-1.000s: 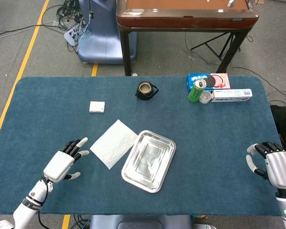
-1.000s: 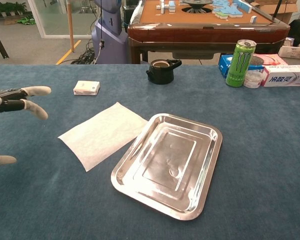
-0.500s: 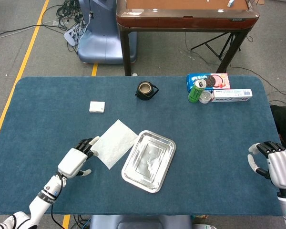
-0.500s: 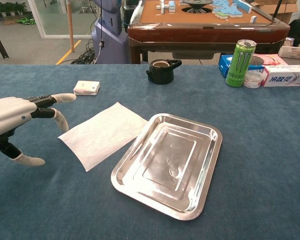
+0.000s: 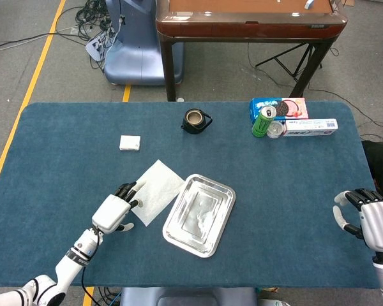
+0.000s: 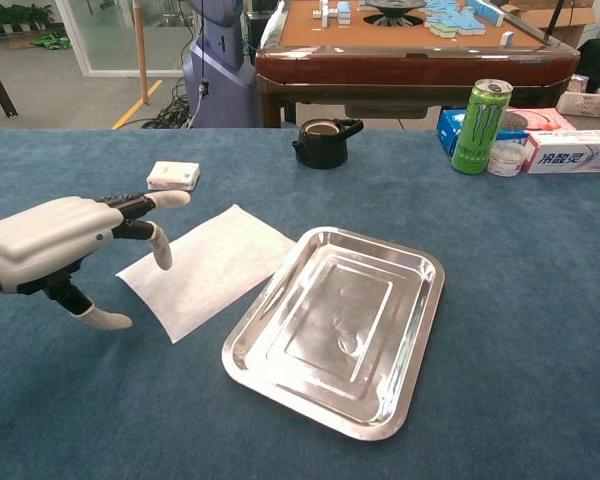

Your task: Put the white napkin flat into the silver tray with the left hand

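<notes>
Blue cloth covers the table (image 5: 57,166) I'm working at, with grey floor, a yellow line and a brown wooden table behind it. On the cloth, from my head camera, the silver tray (image 5: 198,215) lies near the front middle, a shiny rectangle with rounded corners set at a slant, and I see nothing inside it but reflections. The white napkin (image 5: 154,190) lies flat on the cloth just left of the tray, a thin square turned like a diamond, its right corner close against the tray's rim (image 6: 270,282); whether they touch I cannot tell.

My left hand (image 5: 115,209) is over the napkin's left corner, fingers (image 6: 145,203) apart and stretched toward it, thumb low near the cloth, holding nothing. From the chest camera the fingertips look above the paper; contact I cannot confirm. My right hand (image 5: 370,220) sits far off at the right edge of the table, fingers loosely curled and apart, holding nothing.

Nothing stands between napkin and tray. Well behind them sit a small black cup (image 6: 322,141), a small white packet (image 6: 173,176), and at the far right a green can (image 6: 481,125), a blue box (image 5: 271,109) and a white carton (image 6: 570,150)
</notes>
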### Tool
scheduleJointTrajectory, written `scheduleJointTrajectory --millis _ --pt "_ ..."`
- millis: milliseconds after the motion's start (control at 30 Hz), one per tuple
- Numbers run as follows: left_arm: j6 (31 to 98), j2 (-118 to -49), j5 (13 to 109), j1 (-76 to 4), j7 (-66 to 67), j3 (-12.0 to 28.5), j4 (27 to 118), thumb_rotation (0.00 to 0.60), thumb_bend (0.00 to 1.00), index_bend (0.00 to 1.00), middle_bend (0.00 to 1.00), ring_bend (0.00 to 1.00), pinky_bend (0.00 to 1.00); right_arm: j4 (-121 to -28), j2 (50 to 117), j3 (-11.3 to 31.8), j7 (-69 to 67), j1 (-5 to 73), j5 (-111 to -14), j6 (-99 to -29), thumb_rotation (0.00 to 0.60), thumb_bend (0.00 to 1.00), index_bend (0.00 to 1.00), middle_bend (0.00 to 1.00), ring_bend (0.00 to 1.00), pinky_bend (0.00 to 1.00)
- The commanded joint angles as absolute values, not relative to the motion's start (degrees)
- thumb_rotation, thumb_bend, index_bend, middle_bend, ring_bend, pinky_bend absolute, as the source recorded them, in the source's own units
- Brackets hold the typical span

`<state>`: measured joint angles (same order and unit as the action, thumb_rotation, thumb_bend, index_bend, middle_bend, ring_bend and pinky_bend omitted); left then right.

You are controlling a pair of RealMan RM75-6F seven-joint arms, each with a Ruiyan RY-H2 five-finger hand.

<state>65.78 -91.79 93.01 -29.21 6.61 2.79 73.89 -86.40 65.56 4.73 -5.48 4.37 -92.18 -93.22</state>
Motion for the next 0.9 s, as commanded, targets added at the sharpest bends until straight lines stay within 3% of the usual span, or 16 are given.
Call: scheduleJointTrajectory --millis 33,567,900 --pt "65.4 -92.3 92.5 -29.6 7.3 2.8 73.4 0.600 0.11 0.40 0.00 0.00 0.08 -86.4 65.5 4.8 -5.6 4.3 -92.2 -93.3 0.600 0.41 0.51 0.57 0.43 0.46" --pt "64.8 -94.6 89.7 -30.5 9.6 2.9 70.5 0.600 0.11 0.44 0.00 0.00 0.08 -86.4 65.5 4.8 -5.7 4.3 -92.2 -93.2 0.600 0.41 0.51 0.57 0.43 0.46" --pt "66.3 -97.3 88.3 -30.6 12.3 3.7 68.7 0.600 0.21 0.47 0.00 0.00 0.10 -86.4 65.4 4.8 -5.9 4.3 -92.1 -93.0 0.600 0.41 0.51 0.57 0.43 0.46"
